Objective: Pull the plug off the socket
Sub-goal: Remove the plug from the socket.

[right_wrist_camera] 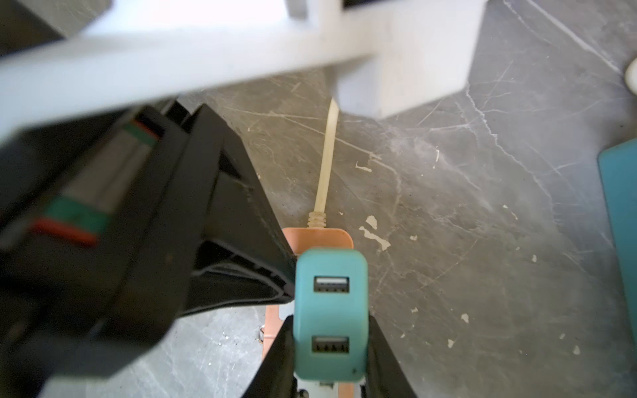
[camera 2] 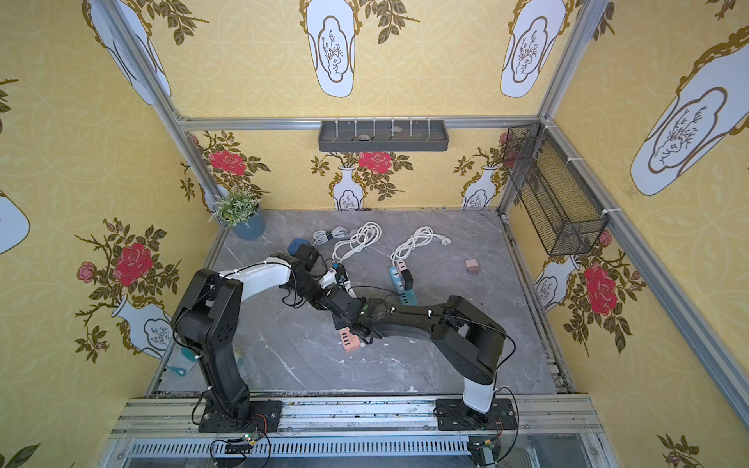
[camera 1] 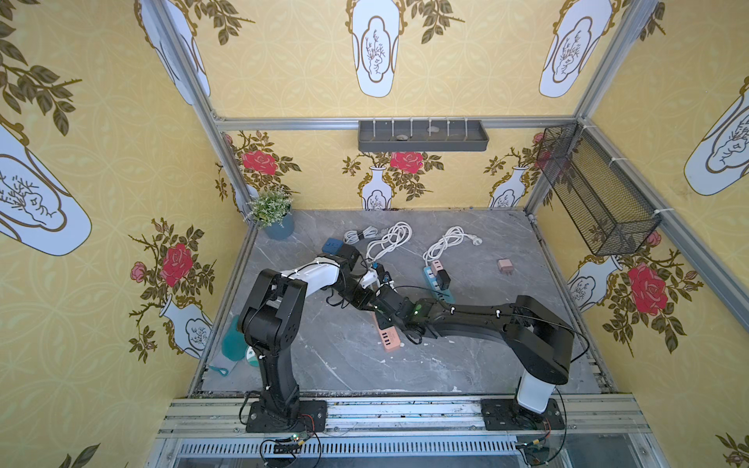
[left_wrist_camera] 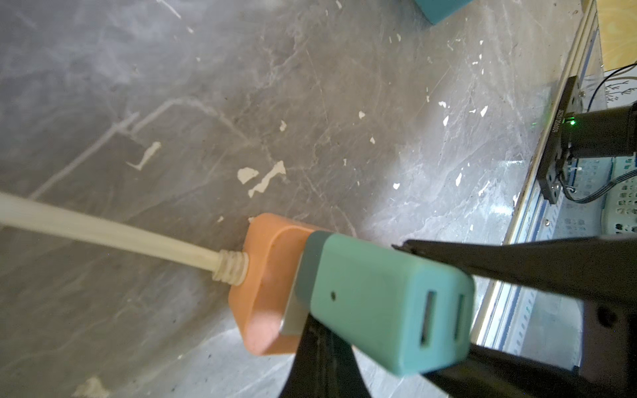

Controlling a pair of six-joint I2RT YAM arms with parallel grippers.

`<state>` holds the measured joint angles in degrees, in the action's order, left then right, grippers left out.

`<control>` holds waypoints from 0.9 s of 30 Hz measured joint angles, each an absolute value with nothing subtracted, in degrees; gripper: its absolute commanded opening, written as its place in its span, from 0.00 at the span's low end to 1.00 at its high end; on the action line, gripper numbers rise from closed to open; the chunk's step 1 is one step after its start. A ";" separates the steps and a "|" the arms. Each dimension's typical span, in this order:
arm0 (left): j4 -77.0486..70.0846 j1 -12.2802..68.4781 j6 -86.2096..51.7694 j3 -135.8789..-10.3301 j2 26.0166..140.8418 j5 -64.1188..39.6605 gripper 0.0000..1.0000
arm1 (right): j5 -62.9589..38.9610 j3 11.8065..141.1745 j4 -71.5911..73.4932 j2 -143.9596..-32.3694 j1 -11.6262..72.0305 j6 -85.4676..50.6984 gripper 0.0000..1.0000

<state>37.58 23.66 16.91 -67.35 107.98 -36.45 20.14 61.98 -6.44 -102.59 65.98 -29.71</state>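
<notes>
While both arms are meeting over the middle of the grey marble table (camera 1: 466,364), the left gripper (left_wrist_camera: 406,275) is nearly shut beside the teal USB plug (left_wrist_camera: 386,303). That plug is sitting in the orange power strip (camera 1: 389,338), whose cream cord (left_wrist_camera: 103,229) is trailing away across the table. Only the wrist views are showing the plug; in both top views the arms are hiding it. From the right wrist, the right gripper (right_wrist_camera: 329,348) is clamping the plug (right_wrist_camera: 330,310). Farther right, a teal power strip (camera 1: 439,283) is lying near a loose pink adapter (camera 1: 504,266). Yellow floral wallpaper (camera 1: 101,162) is surrounding the table.
</notes>
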 measured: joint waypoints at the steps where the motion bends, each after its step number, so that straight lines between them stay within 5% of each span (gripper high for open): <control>1: 37.58 23.66 16.91 -67.35 107.98 -36.45 0.00 | 20.21 61.47 -5.74 -102.39 66.00 -29.54 0.00; 27: 37.28 23.64 16.88 -67.35 107.98 -35.86 0.00 | 18.26 70.74 -16.97 -104.51 64.58 -32.12 0.00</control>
